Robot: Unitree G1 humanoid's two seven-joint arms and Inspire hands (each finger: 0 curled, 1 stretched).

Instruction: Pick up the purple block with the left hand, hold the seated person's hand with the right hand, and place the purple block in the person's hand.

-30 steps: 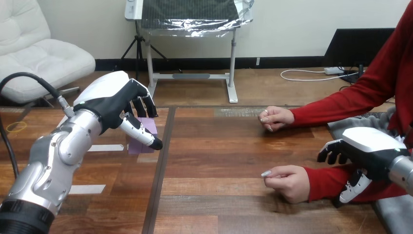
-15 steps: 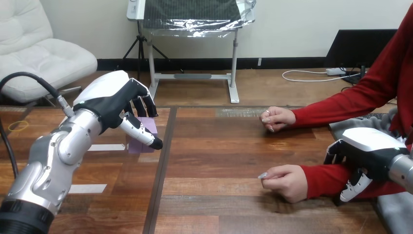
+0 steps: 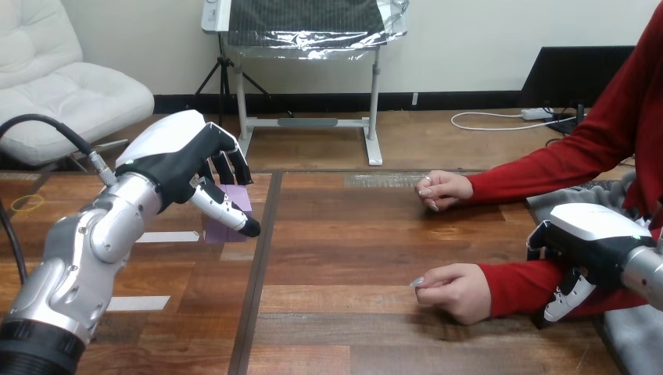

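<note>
While reaching in over the left side of the desk (image 3: pixel 344 242), holds the left hand (image 3: pixel 176 160) right over the purple block (image 3: pixel 241 201), down on the wood just left of the middle seam. Cannot tell if gripping it. Holds the right hand (image 3: pixel 594 234) by the desk's right edge, against the red sleeve (image 3: pixel 516 285); cannot tell if gripping that either. Shows one person's hand (image 3: pixel 457 291) near the front edge and the same person's other hand (image 3: pixel 442 189) by the far edge.

Open table (image 3: pixel 344 234) between purple block (image 3: pixel 241 197) and person's near hand (image 3: pixel 453 291)
</note>
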